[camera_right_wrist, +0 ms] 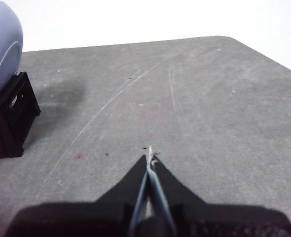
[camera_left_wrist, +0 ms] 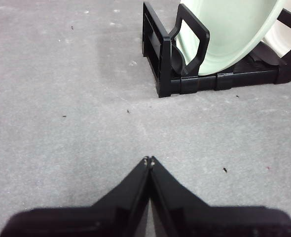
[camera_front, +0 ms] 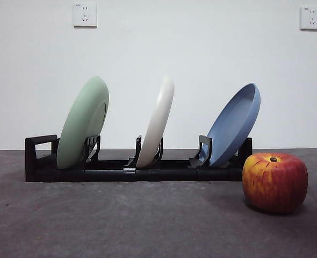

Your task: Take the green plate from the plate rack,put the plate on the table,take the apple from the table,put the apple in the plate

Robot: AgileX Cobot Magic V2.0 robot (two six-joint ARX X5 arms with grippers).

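Leaning in the long black plastic rack [camera_front: 131, 171], the big pale green plate [camera_front: 82, 124] waits, the shiny red apple [camera_front: 275, 183] sits on the dark grey table [camera_front: 121, 226] — nothing done yet — left gripper [camera_left_wrist: 149, 160] and right gripper [camera_right_wrist: 149, 154] both pinched closed, empty.

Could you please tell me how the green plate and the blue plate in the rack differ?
The green plate is pale sage and stands at the handle end of the rack; the blue plate is dusty blue and stands at the opposite end, nearest the apple. Both are round, shallow and lean the same way in their slots.
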